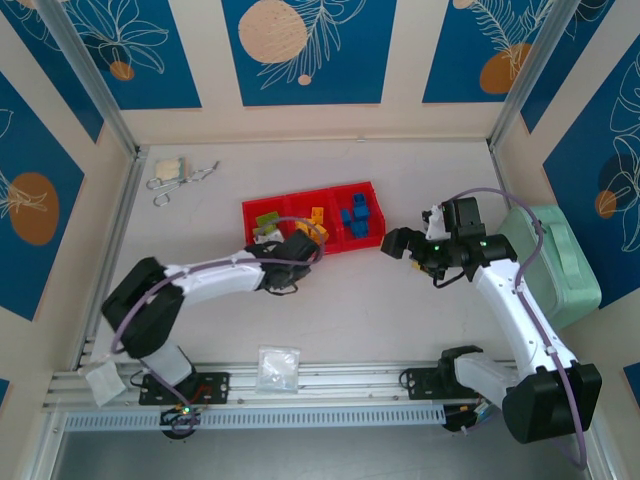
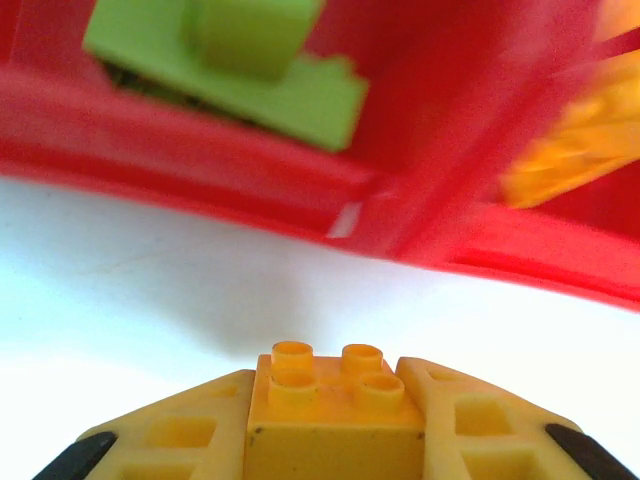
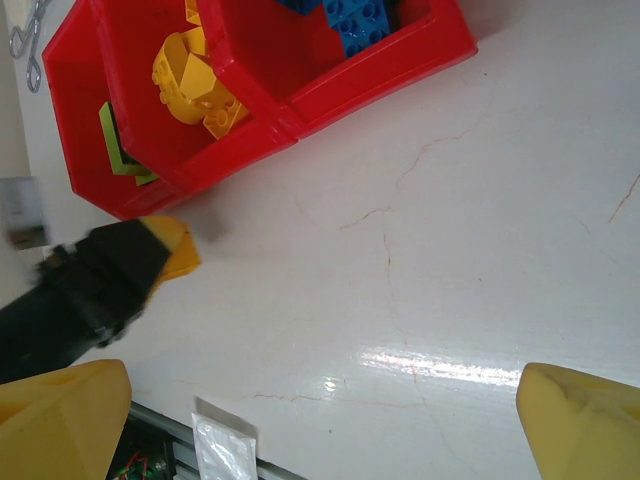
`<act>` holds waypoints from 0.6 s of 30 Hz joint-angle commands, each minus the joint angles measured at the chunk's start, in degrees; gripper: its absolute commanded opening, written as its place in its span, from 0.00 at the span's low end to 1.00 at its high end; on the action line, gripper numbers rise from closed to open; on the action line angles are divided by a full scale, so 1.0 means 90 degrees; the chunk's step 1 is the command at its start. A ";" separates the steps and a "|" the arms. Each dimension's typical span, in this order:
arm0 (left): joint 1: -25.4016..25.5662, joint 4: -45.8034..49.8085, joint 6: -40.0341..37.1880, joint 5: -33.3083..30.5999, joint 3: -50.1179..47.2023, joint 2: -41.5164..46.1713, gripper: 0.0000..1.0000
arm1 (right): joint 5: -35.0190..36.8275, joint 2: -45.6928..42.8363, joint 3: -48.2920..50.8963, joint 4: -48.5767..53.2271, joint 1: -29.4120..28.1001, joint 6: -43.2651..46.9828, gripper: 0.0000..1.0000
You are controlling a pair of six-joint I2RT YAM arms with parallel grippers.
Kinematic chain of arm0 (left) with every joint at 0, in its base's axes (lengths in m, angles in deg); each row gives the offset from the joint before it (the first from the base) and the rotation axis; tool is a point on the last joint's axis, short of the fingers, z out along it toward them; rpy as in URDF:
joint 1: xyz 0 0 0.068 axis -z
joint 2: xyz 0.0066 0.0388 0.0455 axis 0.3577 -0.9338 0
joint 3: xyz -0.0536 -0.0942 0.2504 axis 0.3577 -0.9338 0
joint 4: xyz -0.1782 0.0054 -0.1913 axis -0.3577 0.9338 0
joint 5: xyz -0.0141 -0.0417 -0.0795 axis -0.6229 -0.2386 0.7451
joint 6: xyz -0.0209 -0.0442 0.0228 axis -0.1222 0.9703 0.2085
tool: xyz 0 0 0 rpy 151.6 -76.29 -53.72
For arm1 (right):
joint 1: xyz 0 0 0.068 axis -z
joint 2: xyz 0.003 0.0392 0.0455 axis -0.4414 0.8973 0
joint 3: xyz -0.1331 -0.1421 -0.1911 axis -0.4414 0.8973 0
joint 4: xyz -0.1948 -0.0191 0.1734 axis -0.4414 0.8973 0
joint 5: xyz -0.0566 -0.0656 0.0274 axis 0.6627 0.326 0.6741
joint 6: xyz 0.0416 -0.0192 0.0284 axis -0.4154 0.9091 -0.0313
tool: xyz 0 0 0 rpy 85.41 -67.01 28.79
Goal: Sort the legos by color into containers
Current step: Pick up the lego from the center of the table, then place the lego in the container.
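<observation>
The left end effector [image 1: 300, 246] pinches an orange-yellow brick [image 2: 335, 425] down by the worktop [image 1: 360, 300], just beside the near wall of the tray [image 1: 262, 210]. The grasp looks made, so the next move is a lift over that wall and a release into the middle compartment [image 1: 316, 225], among the other orange-yellow pieces. The right end effector [image 1: 398, 242] hovers spread, right of the tray.

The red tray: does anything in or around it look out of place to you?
Nothing looks spilled or broken; each compartment of the red tray seems to hold one colour. The only stray is one orange-yellow brick outside it, near its front wall, clamped in the left gripper.
</observation>
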 commanded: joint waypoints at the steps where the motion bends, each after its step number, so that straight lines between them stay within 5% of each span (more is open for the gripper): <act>1: 0.0012 0.0075 -0.1206 -0.0539 0.0666 0.0665 0.19 | -0.0160 -0.0110 -0.0283 0.0142 0.0051 0.0015 0.99; 6: -0.0623 0.0254 -0.2352 -0.0025 0.1870 0.0122 0.23 | -0.0150 -0.0107 -0.0437 0.0118 0.0047 -0.0072 0.99; 18: -0.1137 0.0926 -0.2871 0.1006 0.4566 -0.2570 0.30 | -0.0084 -0.0887 -0.0208 0.0819 0.0281 0.0261 0.99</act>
